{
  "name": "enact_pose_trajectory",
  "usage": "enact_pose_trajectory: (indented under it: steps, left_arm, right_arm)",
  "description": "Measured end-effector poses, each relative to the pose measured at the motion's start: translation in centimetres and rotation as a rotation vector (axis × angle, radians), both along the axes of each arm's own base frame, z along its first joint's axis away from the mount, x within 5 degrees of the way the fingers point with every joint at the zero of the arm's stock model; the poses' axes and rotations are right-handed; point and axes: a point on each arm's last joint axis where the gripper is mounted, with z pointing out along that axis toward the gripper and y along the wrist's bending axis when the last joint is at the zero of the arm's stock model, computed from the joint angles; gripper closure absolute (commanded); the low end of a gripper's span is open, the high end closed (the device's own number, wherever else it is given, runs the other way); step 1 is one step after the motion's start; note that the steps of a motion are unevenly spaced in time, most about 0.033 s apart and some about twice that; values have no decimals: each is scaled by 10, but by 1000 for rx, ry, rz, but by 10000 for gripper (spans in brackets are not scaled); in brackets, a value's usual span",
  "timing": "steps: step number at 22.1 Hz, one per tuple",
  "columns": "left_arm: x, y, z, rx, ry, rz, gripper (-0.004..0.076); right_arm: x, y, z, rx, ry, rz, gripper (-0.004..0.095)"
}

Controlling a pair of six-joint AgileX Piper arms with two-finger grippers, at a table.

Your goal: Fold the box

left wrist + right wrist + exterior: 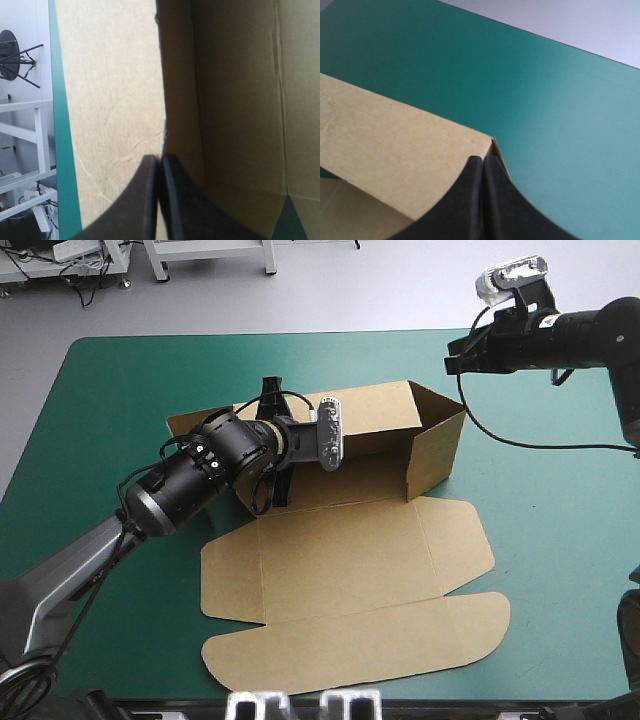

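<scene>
The brown box (385, 415) stands mid-table with its back and right walls raised. Its lid (350, 570) lies flat toward the front edge. My left gripper (270, 392) is at the box's left end. In the left wrist view its black fingers (160, 161) are all but shut, and the edge of an upright board panel (112, 100) runs straight in between them. My right gripper (452, 362) hovers above the box's back right corner, apart from it. In the right wrist view it (483, 161) is shut on nothing, with the box's corner (385, 145) below.
A side flap of the box (185, 423) lies on the teal-green cover (560, 540) at the left. Bare cover runs along the back and right of the table. The left arm (190, 480) crosses the box's left part.
</scene>
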Motion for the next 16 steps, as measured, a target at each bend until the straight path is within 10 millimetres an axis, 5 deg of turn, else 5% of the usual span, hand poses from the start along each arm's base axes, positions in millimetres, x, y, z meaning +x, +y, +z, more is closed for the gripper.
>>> enact_pose_trajectory:
  steps: [5,11,16]
  left_arm:
    - [0,0,0,0,0,0,733]
    - [0,0,0,0,0,0,733]
    - [0,0,0,-9,4,10,733]
  right_arm:
    - [24,-1,-14,76,33,-87,913]
    - [77,-3,-93,46,291,-180,913]
    - [87,6,-122,15,400,-157,913]
